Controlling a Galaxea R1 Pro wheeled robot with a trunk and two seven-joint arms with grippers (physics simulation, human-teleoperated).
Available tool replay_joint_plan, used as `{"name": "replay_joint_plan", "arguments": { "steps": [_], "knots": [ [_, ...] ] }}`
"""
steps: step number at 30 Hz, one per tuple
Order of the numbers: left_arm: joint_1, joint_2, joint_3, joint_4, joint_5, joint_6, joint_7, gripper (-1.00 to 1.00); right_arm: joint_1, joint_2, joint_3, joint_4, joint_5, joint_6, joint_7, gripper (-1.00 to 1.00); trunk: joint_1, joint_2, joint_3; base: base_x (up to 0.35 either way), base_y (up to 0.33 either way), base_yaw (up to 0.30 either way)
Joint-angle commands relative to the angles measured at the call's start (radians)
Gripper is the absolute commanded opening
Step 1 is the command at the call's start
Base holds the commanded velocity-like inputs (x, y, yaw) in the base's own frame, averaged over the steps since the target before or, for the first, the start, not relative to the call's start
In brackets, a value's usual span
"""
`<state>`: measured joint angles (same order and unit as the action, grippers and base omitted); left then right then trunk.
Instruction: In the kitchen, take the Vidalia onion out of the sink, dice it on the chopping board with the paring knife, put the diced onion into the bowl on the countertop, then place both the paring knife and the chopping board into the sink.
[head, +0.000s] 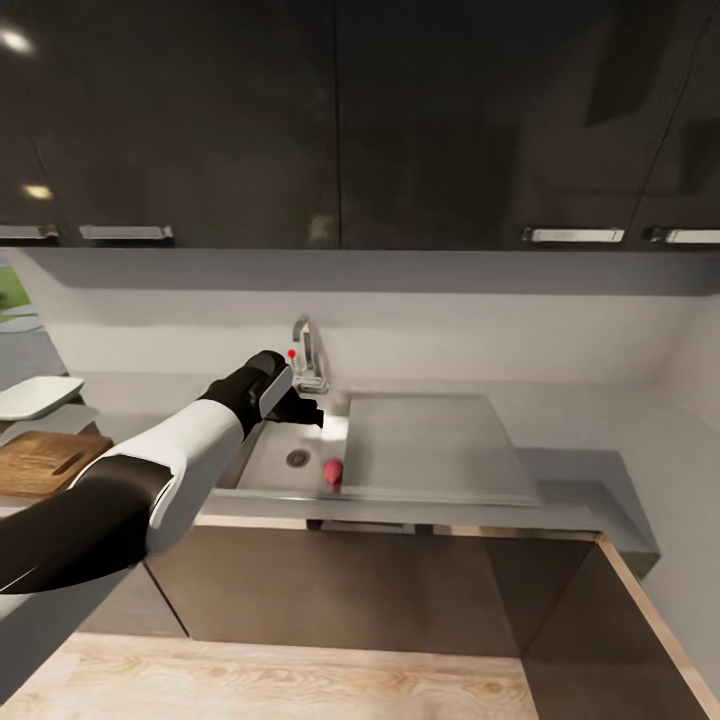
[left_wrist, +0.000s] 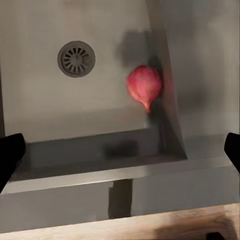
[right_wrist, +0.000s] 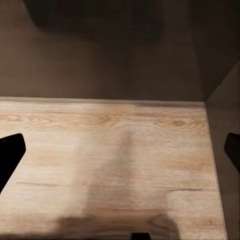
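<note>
Step in hand: retrieval of the Vidalia onion (head: 332, 472) from the sink (head: 270, 455). The onion lies on the basin floor against the wall that borders the drainboard (head: 430, 445), near the basin's front edge; the drain (left_wrist: 76, 58) sits well apart from it toward the opposite side.

The left gripper (head: 300, 410) hovers above the basin, close to the tap (head: 308, 362), with nothing between its fingers. In the left wrist view both fingertips (left_wrist: 10, 152) stand wide apart at the frame edges, so the jaws are spread. The onion is not between them; it lies ahead of and below the gripper.

The right gripper (right_wrist: 120, 150) hangs low over the wooden floor (right_wrist: 110, 150), fingers likewise spread and empty.

The chopping board (head: 45, 462) rests on the countertop (head: 600, 420) at its left end, with the paring knife (head: 68, 462) apparently on it and the bowl (head: 35, 395) just behind.

Next move, by judgement: lower the left gripper toward the basin's front corner, centre the jaws over the bulb, and close. The adjacent wall leaves little clearance for one finger
</note>
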<state>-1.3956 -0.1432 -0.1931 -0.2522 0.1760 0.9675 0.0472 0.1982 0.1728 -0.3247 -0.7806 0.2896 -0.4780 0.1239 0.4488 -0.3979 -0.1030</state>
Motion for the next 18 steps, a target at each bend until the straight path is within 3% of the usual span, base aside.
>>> {"name": "replay_joint_plan", "arguments": {
  "steps": [1,8,15,16,18],
  "knots": [
    [-0.001,0.001,-0.008,-0.001,0.010,0.004,0.005,1.00,0.000,0.002,-0.007,-0.002,0.003,-0.002,0.010,1.00,0.001,-0.002,-0.004,0.311,0.000,0.000],
    [0.000,0.002,-0.009,0.001,0.008,0.002,0.002,1.00,0.000,0.002,-0.007,-0.002,0.003,-0.002,0.010,1.00,0.001,-0.002,-0.015,0.202,0.000,0.000],
    [0.005,0.003,-0.013,0.001,0.007,0.002,-0.002,1.00,0.000,0.002,-0.007,0.000,0.003,-0.002,0.010,1.00,0.001,-0.002,-0.026,0.086,0.000,0.000],
    [0.006,0.003,-0.020,0.001,0.007,0.002,-0.002,1.00,0.000,0.002,-0.007,0.001,0.003,-0.002,0.010,1.00,0.001,-0.002,-0.027,0.019,0.000,0.000],
    [0.014,0.017,-0.075,0.000,0.007,0.003,-0.005,1.00,0.000,0.002,-0.007,0.001,0.003,-0.002,0.010,1.00,0.001,-0.002,-0.030,0.006,0.000,0.000]
  ]
}}
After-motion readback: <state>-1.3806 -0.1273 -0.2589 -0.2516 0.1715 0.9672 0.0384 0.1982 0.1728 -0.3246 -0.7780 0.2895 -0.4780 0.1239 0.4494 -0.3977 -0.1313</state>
